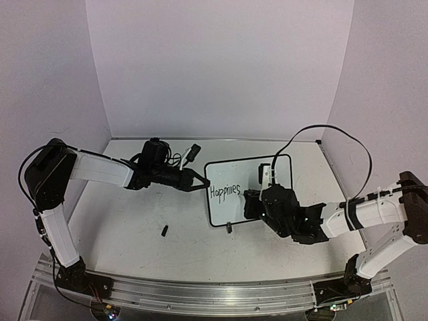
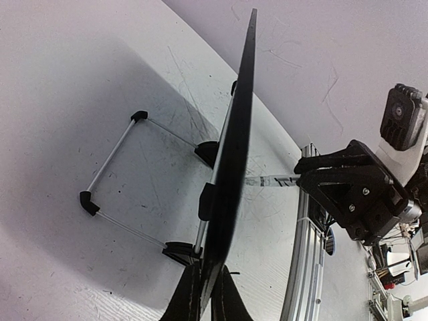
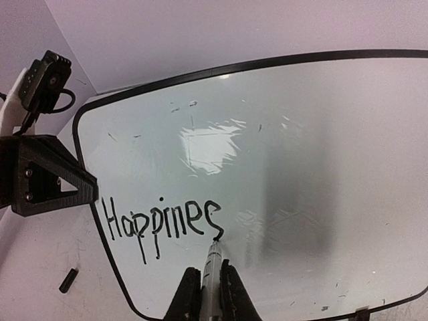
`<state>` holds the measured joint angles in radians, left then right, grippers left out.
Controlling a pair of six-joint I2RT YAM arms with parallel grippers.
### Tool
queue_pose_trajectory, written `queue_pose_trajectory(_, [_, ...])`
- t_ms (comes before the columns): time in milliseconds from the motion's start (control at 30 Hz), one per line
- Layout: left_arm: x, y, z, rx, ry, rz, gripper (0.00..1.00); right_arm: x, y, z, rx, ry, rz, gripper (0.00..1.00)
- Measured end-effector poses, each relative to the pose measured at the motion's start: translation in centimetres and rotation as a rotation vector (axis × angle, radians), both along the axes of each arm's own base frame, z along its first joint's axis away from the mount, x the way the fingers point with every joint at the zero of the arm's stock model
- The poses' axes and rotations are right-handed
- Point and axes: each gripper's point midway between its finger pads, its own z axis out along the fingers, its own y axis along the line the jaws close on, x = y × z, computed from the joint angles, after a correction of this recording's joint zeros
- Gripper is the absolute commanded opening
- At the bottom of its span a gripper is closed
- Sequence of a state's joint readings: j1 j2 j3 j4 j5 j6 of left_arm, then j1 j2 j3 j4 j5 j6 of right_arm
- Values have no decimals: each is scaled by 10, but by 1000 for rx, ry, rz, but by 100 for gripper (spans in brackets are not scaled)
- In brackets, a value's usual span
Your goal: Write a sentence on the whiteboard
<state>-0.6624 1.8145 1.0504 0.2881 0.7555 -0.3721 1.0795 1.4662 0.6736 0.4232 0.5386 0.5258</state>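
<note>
A: Pincers, how are they set?
B: Right gripper (image 3: 204,294) pinches a marker (image 3: 212,264), its tip touching the whiteboard (image 3: 301,134) where the sentence (image 3: 160,224) ends, "Happines".
A: Left?
B: Left gripper (image 2: 207,284) clamps the whiteboard's edge; it stands upright on the table (image 1: 134,221).

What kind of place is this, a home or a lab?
Probably a robotics lab bench: bare white walls box in a white table, and two white-and-black robot arms on an aluminium rail work a small black-framed whiteboard with a grey marker.
</note>
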Motion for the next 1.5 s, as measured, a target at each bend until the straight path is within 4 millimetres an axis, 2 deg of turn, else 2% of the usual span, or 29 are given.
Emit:
queue_pose_trajectory(233, [1, 0, 0, 3, -3, 5, 0, -1, 9, 0, 0, 0, 15, 0])
queue_pose_trajectory(400, [0, 0, 0, 1, -3, 2, 0, -1, 7, 3, 4, -4, 15, 0])
queue_pose_trajectory(633, [0, 0, 1, -1, -2, -2, 0, 1, -9, 28, 57, -37, -8, 0])
queue_pose_trajectory(1133, [0, 0, 1, -1, -2, -2, 0, 12, -16, 14, 7, -29, -34, 0])
queue_pose_trajectory(1500, [0, 0, 1, -1, -2, -2, 0, 16, -12, 19, -1, -45, -28, 0])
